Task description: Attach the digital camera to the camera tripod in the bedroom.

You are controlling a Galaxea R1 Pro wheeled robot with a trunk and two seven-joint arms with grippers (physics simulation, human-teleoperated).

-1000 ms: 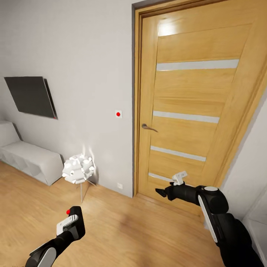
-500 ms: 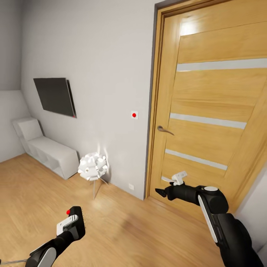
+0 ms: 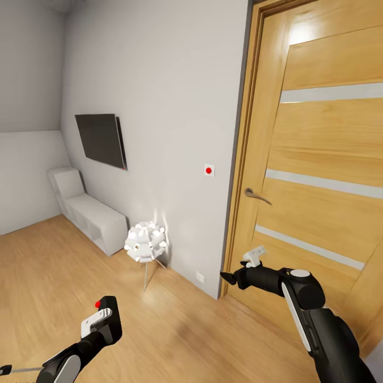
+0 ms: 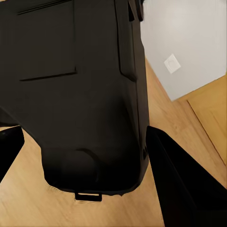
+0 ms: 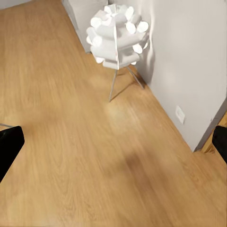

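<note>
A black boxy body, the digital camera (image 4: 85, 94), sits between my left gripper's fingers in the left wrist view. In the head view the left gripper (image 3: 103, 322) is low at the left above the wood floor, shut on that black body (image 3: 110, 318). My right gripper (image 3: 230, 277) reaches forward near the foot of the door frame. Its fingers stand wide apart with nothing between them, and bare floor lies below them in the right wrist view. A leg of the camera tripod shows at the lower left edge of the head view.
A closed wooden door (image 3: 319, 159) with a lever handle (image 3: 256, 195) is straight ahead at the right. A white ball-shaped floor lamp (image 3: 146, 243) stands by the grey wall. Farther left are a wall-mounted dark screen (image 3: 101, 139) and a low white bench (image 3: 88, 213).
The camera has turned left, so the door, lamp and screen have slid right in the picture. Both arms keep the same pose and the left gripper's hold is unchanged.
</note>
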